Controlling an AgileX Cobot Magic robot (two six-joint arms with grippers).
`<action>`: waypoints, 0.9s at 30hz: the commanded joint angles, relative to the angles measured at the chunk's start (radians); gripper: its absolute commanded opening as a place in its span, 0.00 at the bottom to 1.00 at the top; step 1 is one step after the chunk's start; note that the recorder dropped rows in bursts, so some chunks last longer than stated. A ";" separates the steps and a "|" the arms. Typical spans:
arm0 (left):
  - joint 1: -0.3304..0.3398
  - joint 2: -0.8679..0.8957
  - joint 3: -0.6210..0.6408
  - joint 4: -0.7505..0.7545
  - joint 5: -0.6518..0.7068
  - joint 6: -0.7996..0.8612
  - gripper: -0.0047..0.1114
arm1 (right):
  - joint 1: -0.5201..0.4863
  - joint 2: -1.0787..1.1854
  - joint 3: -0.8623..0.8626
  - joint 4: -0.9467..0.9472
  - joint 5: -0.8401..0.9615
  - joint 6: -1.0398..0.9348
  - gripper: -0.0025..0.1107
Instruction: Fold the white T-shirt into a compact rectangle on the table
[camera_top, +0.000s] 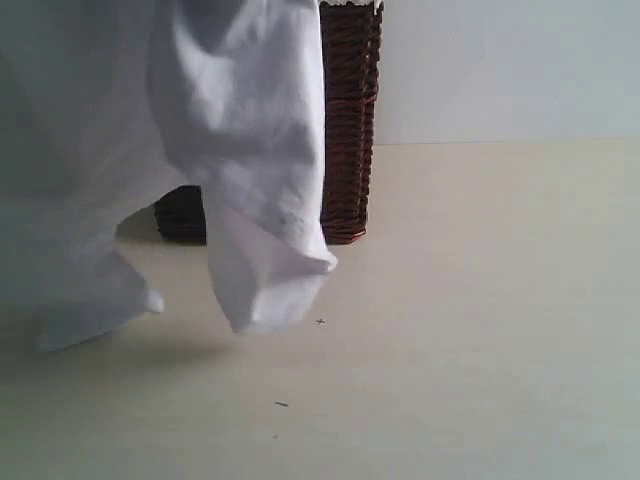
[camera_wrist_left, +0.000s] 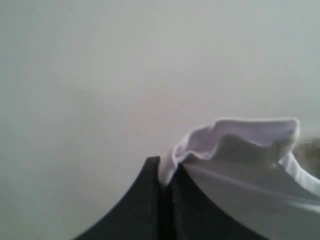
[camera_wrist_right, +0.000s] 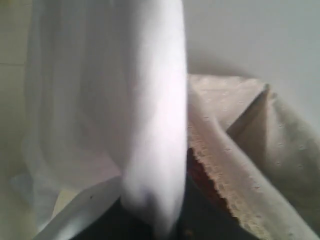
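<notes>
The white T-shirt (camera_top: 250, 150) hangs in the air over the left half of the table (camera_top: 480, 330), its lower folds dangling just above the surface. Neither gripper shows in the exterior view. In the left wrist view my left gripper (camera_wrist_left: 165, 172) is shut, its dark fingers pinching an edge of the shirt (camera_wrist_left: 250, 145), which bunches up beside them. In the right wrist view my right gripper (camera_wrist_right: 160, 225) is shut on the shirt too. A thick roll of white cloth (camera_wrist_right: 125, 100) runs out from between its dark fingers and hides most of them.
A dark brown wicker basket (camera_top: 350, 130) stands behind the hanging shirt at the back of the table. Its beige lace-edged lining (camera_wrist_right: 240, 150) lies close to the right gripper. Bare table stretches to the right and front, with a few dark specks (camera_top: 281, 404).
</notes>
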 joint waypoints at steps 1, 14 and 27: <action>-0.058 -0.177 0.112 0.150 -0.038 -0.017 0.04 | -0.008 -0.009 -0.004 0.231 0.189 -0.239 0.02; -0.054 -0.673 0.772 -0.095 0.419 -0.156 0.04 | -0.008 0.029 -0.001 0.407 0.706 -0.289 0.02; -0.094 -0.800 0.890 -0.162 0.419 -0.138 0.31 | 0.038 0.096 0.077 0.251 0.702 -0.164 0.31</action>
